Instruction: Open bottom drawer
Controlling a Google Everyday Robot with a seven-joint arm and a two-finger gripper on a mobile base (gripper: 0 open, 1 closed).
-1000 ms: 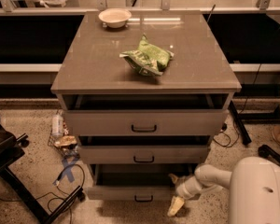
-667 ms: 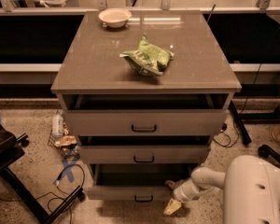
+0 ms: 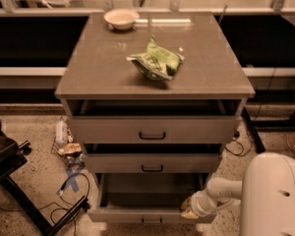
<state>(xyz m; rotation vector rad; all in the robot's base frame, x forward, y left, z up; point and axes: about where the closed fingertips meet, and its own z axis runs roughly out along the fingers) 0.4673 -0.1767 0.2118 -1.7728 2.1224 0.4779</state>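
The bottom drawer [image 3: 123, 214] is the lowest of three grey-beige cabinet drawers. It stands pulled out, with its plain grey inside [image 3: 147, 191] showing and its small black bar handle [image 3: 151, 221] at the frame's bottom edge. My gripper [image 3: 189, 209], on a white arm from the lower right, sits at the right end of the drawer's front, against its top rim. The middle drawer [image 3: 152, 163] and top drawer [image 3: 152, 130] are each slightly open.
A green bag [image 3: 155, 63] and a white bowl [image 3: 121, 18] sit on the cabinet top [image 3: 211, 73]. Cables and small clutter [image 3: 69, 154] lie on the floor to the left. A dark stand [image 3: 10, 176] is at the far left. My white arm [image 3: 275, 195] fills the lower right.
The bottom drawer has slid further out toward me, showing more of its inside. My gripper has moved with its front, staying at the right end.
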